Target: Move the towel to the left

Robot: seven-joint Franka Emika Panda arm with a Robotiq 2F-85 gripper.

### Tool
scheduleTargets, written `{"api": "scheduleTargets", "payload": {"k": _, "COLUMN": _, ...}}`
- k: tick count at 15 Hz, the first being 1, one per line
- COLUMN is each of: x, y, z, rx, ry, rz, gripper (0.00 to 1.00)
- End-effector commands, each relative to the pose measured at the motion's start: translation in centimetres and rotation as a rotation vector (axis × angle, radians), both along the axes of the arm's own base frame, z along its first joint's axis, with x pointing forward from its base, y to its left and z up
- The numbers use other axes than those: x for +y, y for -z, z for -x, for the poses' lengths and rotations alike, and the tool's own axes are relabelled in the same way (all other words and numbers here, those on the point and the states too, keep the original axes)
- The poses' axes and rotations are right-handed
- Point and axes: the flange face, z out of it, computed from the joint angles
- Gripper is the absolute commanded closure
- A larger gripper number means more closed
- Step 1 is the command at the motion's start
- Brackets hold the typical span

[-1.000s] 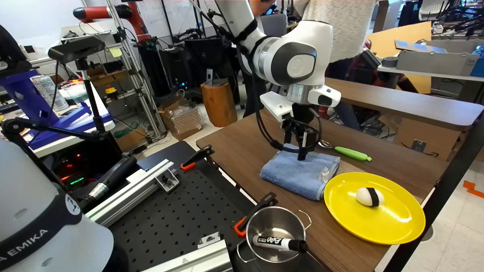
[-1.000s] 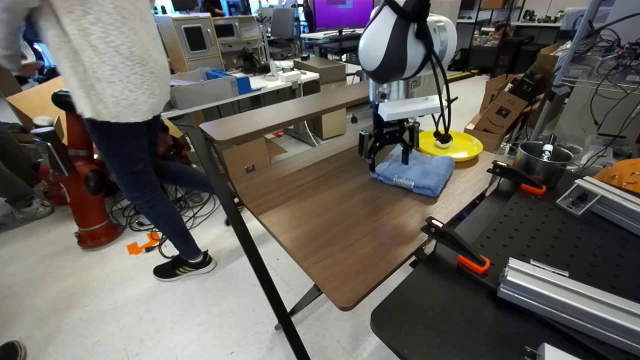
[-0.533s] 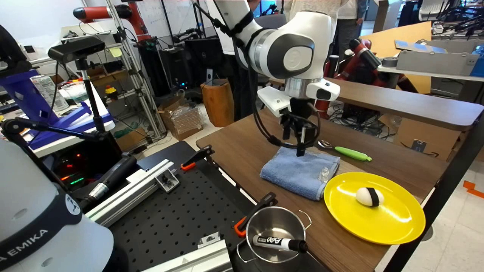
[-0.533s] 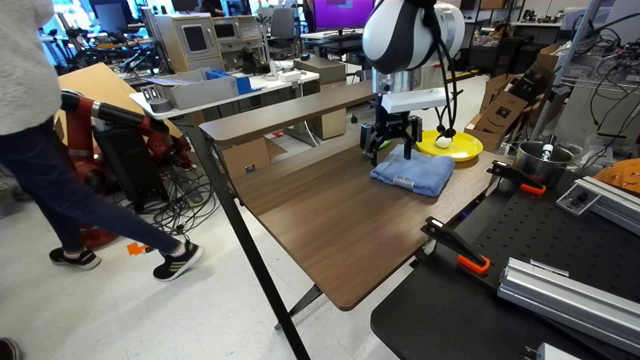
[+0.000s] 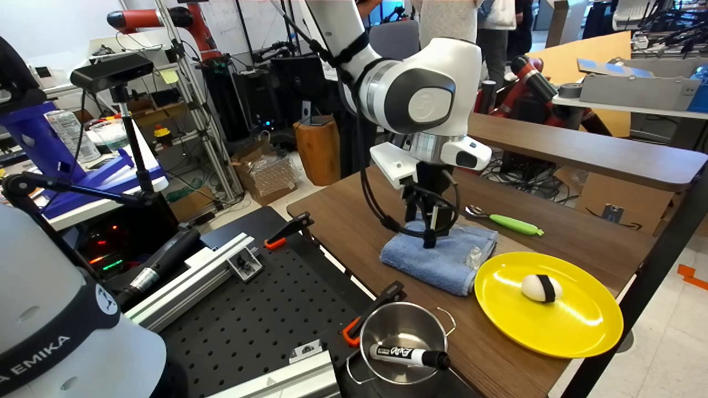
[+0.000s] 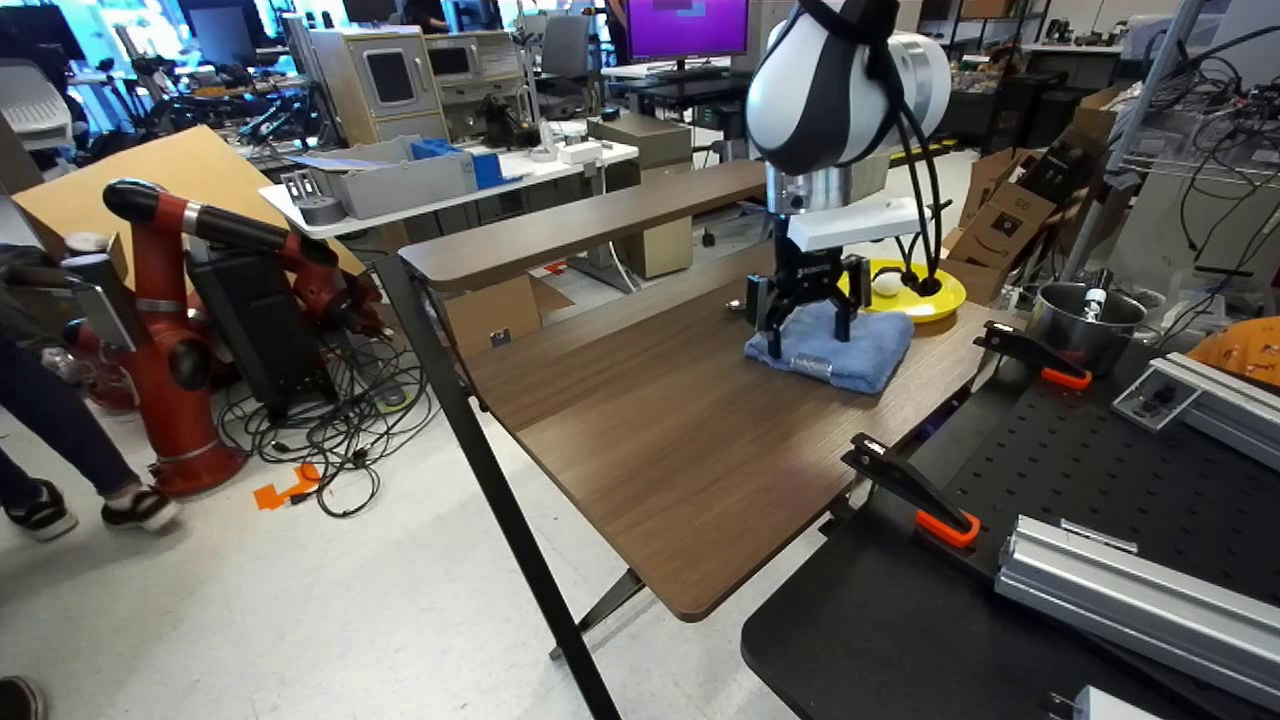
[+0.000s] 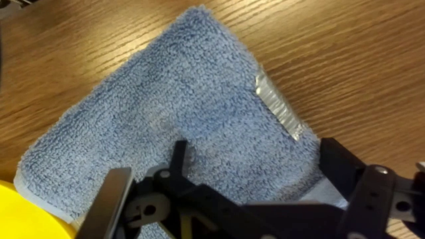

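The towel, a folded blue cloth, lies on the brown table in both exterior views (image 5: 442, 271) (image 6: 868, 352). It fills much of the wrist view (image 7: 159, 99), with a shiny silvery strip along one edge. My gripper (image 5: 420, 232) is open and points down at the towel, fingers wide apart. It also shows in an exterior view (image 6: 808, 343). In the wrist view the gripper (image 7: 253, 146) has one fingertip over the middle of the towel, apparently touching it. The other fingertip is beside the towel's edge. The gripper's body hides the near part of the towel.
A yellow plate (image 5: 531, 337) with a white egg-like item (image 5: 534, 288) stands right beside the towel. A green-handled utensil (image 5: 517, 224) lies behind it. A metal pot (image 5: 404, 309) holding a marker (image 5: 406, 354) and black clamps (image 5: 381, 304) are at the table's near edge.
My gripper rose slightly, then came down onto the towel, shifting left in one exterior view and right in another. It stays open. The towel has barely shifted. A person walked away in the background.
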Motion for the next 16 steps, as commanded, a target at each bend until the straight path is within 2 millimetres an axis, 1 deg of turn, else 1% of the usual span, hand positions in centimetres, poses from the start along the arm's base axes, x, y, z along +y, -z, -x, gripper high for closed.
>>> {"api": "scheduleTargets", "payload": {"k": 1, "x": 0.4, "y": 0.0, "z": -1.0, "rx": -0.006, "ry": -0.023, "rz": 0.007, "gripper": 0.00}}
{"api": "scheduleTargets", "payload": {"k": 4, "x": 1.0, "y": 0.2, "z": -1.9, "rx": -0.009, "ry": -0.040, "rz": 0.013, "gripper": 0.00}}
{"api": "scheduleTargets", "payload": {"k": 8, "x": 1.2, "y": 1.4, "z": -2.9, "rx": 0.001, "ry": -0.051, "rz": 0.012, "gripper": 0.00}}
{"api": "scheduleTargets", "payload": {"k": 10, "x": 1.5, "y": 1.7, "z": -3.4, "rx": -0.001, "ry": -0.059, "rz": 0.010, "gripper": 0.00}}
{"api": "scheduleTargets", "payload": {"k": 13, "x": 2.6, "y": 1.1, "z": -4.4, "rx": -0.015, "ry": -0.090, "rz": 0.019, "gripper": 0.00}}
{"api": "scheduleTargets", "payload": {"k": 16, "x": 4.6, "y": 0.4, "z": -5.7, "rx": -0.022, "ry": -0.150, "rz": 0.036, "gripper": 0.00}}
